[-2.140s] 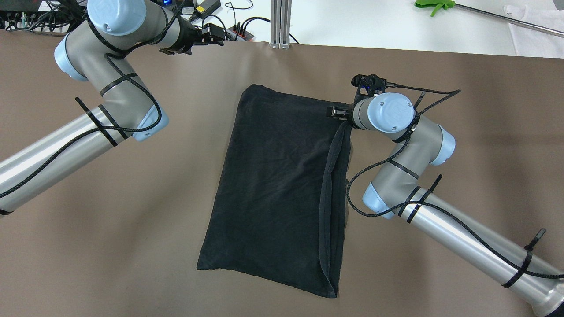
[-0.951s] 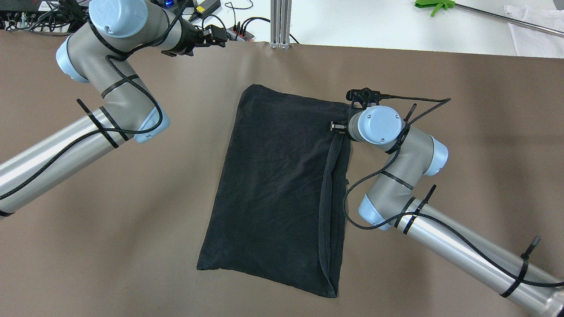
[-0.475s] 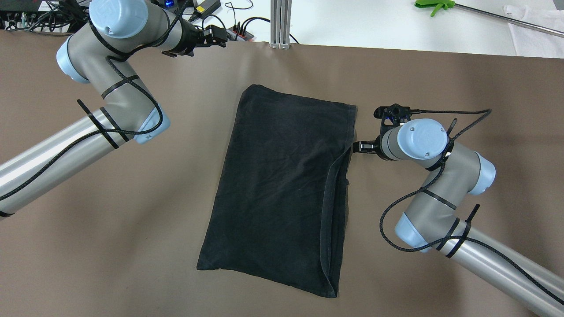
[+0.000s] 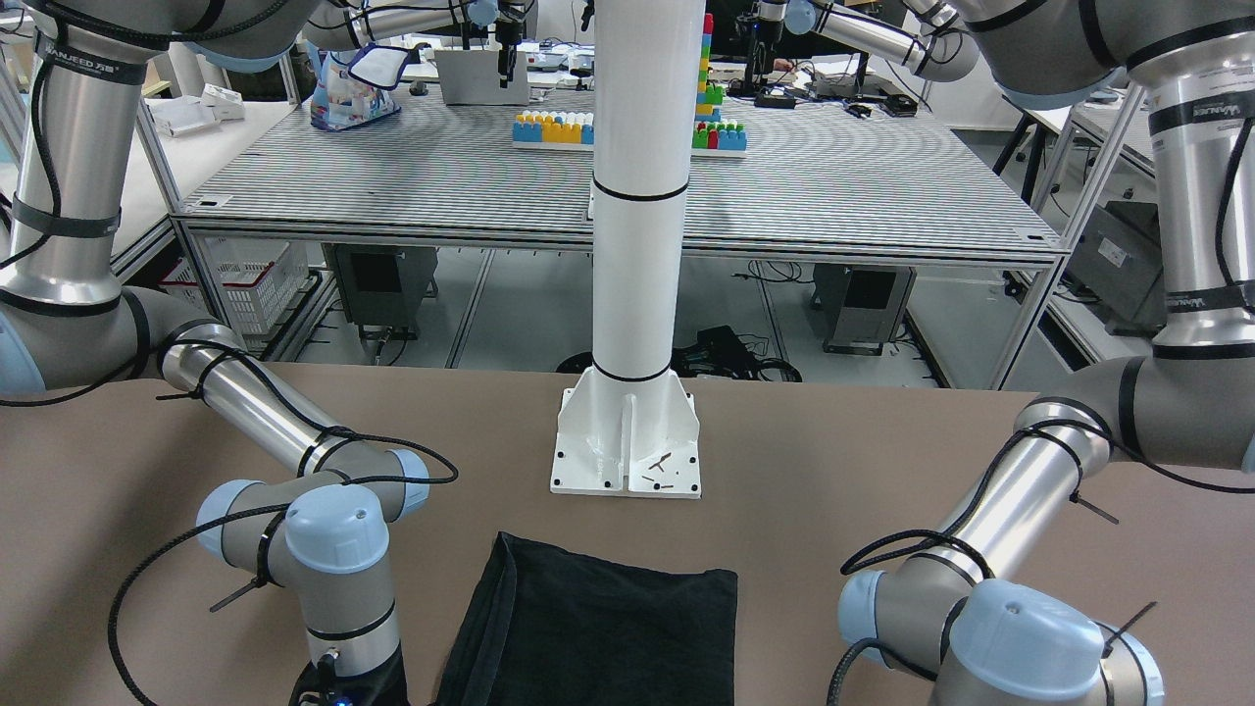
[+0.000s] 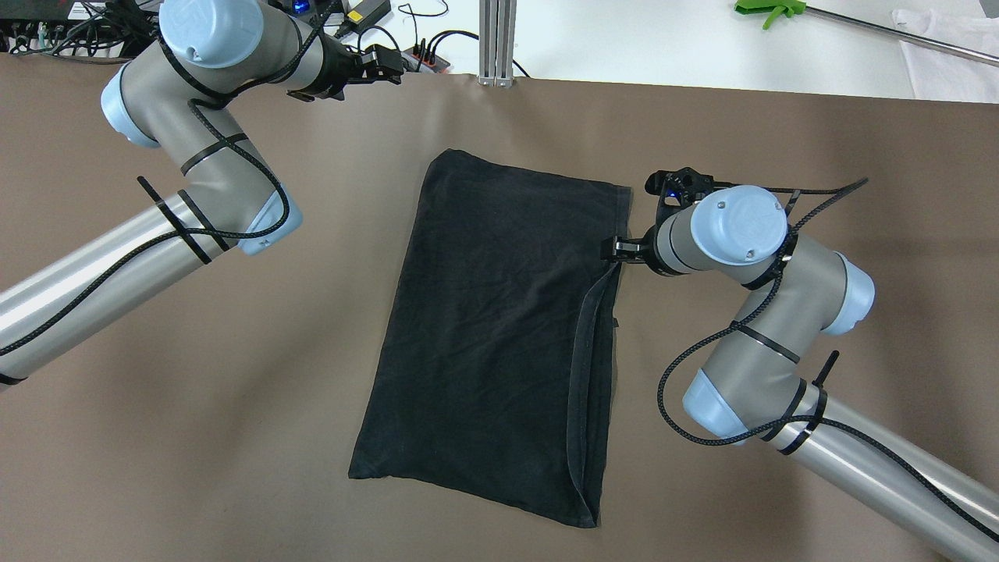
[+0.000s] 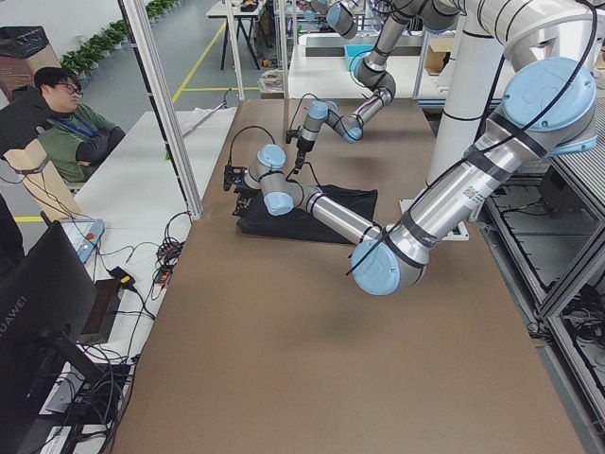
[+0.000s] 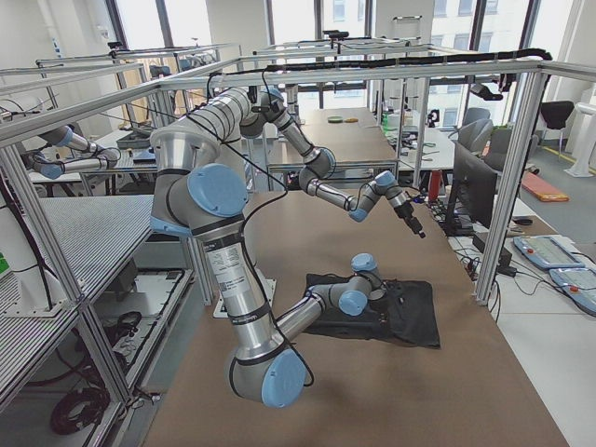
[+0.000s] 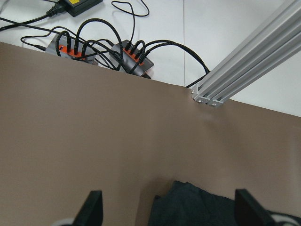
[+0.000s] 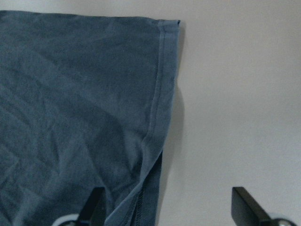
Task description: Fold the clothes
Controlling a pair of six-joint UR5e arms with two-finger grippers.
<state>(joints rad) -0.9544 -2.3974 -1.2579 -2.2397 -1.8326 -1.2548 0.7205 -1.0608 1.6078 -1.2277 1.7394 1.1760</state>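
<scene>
As its jaws stand apart, the right gripper [image 5: 615,251] straddles one edge of the garment [image 5: 499,312].

The left arm [image 5: 94,273] reaches forward, elbow bent and wrist turned inward, with the left gripper [image 5: 384,69] held raised and its fingers [image 8: 93,209] spread wide apart. The right arm [image 5: 858,460] doubles back at the elbow, wrist pointing inward, with the right gripper [image 5: 615,250] low and its fingers [image 9: 244,205] likewise parted
</scene>
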